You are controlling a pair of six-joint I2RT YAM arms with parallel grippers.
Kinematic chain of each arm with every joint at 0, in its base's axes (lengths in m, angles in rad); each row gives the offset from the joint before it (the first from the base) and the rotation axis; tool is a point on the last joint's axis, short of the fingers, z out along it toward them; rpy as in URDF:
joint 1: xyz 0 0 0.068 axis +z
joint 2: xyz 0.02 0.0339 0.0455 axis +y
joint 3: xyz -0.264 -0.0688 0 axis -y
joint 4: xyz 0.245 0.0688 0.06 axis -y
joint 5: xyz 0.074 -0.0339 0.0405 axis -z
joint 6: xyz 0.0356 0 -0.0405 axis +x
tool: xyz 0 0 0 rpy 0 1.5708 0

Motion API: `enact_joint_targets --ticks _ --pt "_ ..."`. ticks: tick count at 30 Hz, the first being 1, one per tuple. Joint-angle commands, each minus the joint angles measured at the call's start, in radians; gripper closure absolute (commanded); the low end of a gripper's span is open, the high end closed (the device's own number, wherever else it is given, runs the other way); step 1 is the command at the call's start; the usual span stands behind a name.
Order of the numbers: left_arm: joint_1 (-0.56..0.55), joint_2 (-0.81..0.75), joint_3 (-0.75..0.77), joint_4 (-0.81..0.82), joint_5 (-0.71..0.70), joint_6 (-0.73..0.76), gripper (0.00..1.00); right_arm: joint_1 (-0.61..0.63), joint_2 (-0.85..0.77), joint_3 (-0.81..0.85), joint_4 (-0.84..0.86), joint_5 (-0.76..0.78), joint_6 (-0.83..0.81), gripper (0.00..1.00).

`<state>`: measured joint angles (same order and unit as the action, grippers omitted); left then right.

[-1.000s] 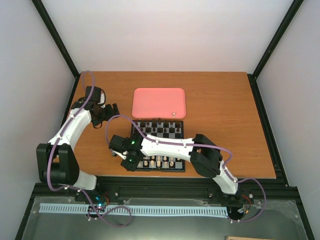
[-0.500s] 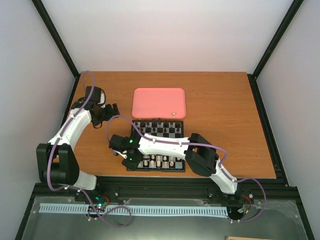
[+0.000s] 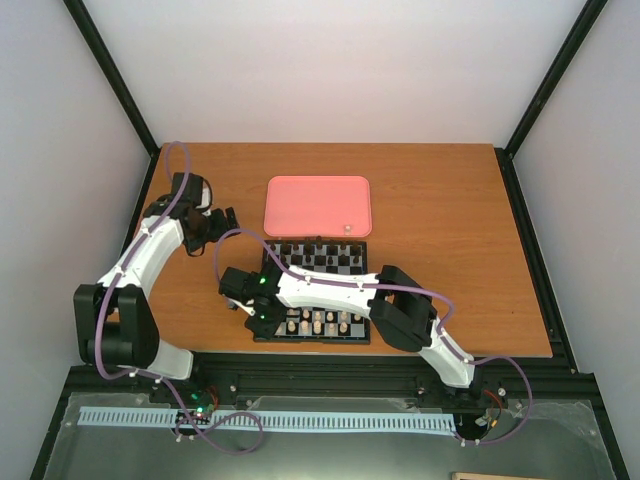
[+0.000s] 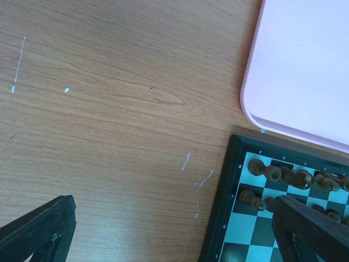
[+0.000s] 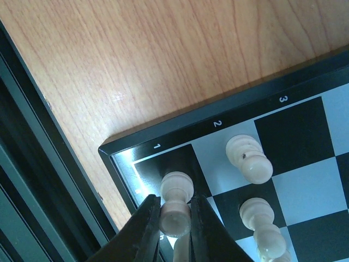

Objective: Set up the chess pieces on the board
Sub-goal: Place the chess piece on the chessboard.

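— Where is the piece right now?

— I see a small cream-white chess piece pinched between my right arm's black fingers. Its base is over the dark corner square, by the printed 1, of the small black-and-white checkered chessboard. I cannot tell whether it touches down. Two more cream pieces stand on squares just beside it.

— And your other arm?

— My left arm's fingers are spread wide above the brown wooden surface, near the board's far left corner, where dark brown pieces stand in two rows. A plain pink rounded tray lies just beyond the board, with one small pale piece near its right corner.
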<state>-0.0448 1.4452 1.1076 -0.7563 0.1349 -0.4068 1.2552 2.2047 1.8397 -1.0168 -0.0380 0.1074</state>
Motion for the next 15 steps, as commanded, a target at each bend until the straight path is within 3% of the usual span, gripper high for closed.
enact_joint_targets --ticks 1,15 --pt "-0.001 0.018 0.018 0.014 0.002 0.007 0.0 -0.005 0.01 0.026 -0.013 -0.012 -0.022 0.87" --pt "-0.002 0.028 0.039 0.007 -0.003 0.011 0.0 -0.006 -0.018 0.075 -0.055 0.012 -0.039 0.76"
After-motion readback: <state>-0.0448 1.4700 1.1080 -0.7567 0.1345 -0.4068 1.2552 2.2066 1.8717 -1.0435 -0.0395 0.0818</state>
